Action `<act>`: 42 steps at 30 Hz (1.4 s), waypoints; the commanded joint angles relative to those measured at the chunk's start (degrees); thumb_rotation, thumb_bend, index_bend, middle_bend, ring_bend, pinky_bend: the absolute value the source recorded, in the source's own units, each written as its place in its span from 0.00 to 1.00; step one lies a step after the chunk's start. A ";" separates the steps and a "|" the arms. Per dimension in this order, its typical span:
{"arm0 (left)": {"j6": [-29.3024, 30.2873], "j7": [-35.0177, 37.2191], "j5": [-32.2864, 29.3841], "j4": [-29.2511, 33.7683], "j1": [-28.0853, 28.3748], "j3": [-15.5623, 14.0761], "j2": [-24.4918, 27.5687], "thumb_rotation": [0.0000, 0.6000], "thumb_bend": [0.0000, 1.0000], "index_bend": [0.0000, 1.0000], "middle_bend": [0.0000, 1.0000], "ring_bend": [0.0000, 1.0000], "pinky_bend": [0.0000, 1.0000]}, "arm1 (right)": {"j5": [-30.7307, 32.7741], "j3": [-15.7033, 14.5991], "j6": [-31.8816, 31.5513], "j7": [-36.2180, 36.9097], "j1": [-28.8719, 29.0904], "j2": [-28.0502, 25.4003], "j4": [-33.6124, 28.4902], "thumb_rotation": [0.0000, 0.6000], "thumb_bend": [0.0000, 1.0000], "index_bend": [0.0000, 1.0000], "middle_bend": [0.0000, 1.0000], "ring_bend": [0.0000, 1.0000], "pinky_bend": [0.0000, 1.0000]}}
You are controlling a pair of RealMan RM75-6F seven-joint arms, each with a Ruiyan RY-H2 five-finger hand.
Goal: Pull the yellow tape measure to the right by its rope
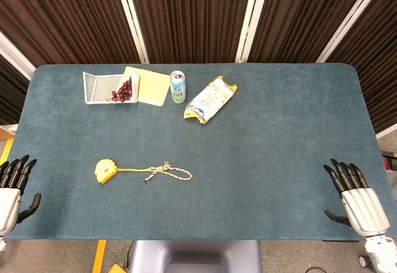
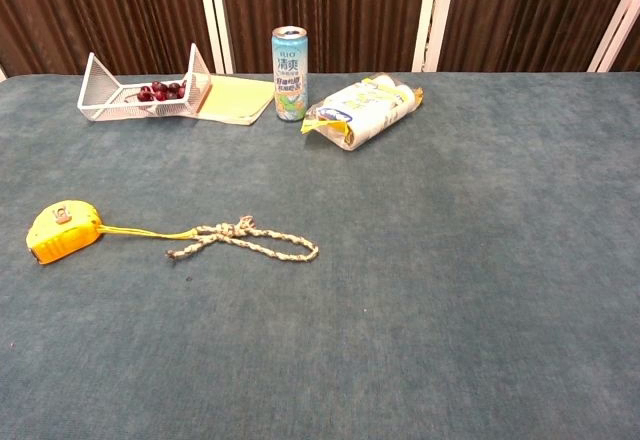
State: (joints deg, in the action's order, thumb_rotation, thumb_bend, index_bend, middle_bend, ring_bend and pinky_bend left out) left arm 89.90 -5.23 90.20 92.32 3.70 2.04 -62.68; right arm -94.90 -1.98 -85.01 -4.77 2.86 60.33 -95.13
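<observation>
The yellow tape measure (image 1: 106, 170) (image 2: 62, 230) lies on the blue table (image 1: 260, 155) at the left of centre. Its knotted rope (image 1: 167, 172) (image 2: 245, 239) runs off to the right and ends in a loop. My left hand (image 1: 13, 189) is held above the table's front left corner, fingers spread and holding nothing. At the front right corner my right hand (image 1: 356, 196) is held the same way, empty, far from the rope. Neither hand shows in the chest view.
At the back left stands a white wire basket (image 1: 99, 87) (image 2: 105, 95) with dark cherries, a yellow notepad (image 1: 149, 85) (image 2: 238, 98) beside it. A drink can (image 1: 178, 87) (image 2: 289, 73) and a snack bag (image 1: 210, 98) (image 2: 362, 110) sit near the back centre.
</observation>
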 commanded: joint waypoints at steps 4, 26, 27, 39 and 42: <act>0.05 -0.22 0.47 0.28 0.00 -0.21 0.12 1.00 0.43 0.04 0.00 0.00 0.02 | 0.25 -0.24 0.45 -0.38 -0.05 -0.09 -0.03 1.00 0.17 0.11 0.02 0.01 0.00; 1.81 1.01 1.78 0.82 -1.11 -0.89 1.48 1.00 0.43 0.04 0.00 0.00 0.02 | -2.52 5.92 22.57 2.98 20.22 4.65 -1.43 1.00 0.17 0.16 0.02 0.02 0.00; 2.00 1.15 1.88 0.87 -1.18 -0.89 1.59 1.00 0.43 0.04 0.00 0.00 0.02 | -1.91 6.72 24.36 2.84 21.87 5.82 -1.03 1.00 0.17 0.16 0.02 0.02 0.00; 1.94 -0.60 2.04 1.65 -1.56 -1.22 1.92 1.00 0.43 0.04 0.00 0.00 0.02 | 11.07 14.07 45.22 -4.67 40.65 26.13 7.76 1.00 0.19 0.27 0.02 0.04 0.00; 2.14 -0.89 2.40 1.86 -1.72 -1.41 2.04 1.00 0.43 0.04 0.00 0.00 0.02 | 14.36 15.08 46.63 -5.86 43.02 29.81 10.54 1.00 0.23 0.30 0.02 0.04 0.00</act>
State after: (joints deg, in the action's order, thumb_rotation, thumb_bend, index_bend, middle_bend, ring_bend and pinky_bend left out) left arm 92.01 -6.11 92.57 94.15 2.01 0.67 -60.67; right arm -83.43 11.55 -40.43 -9.02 43.85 87.11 -87.19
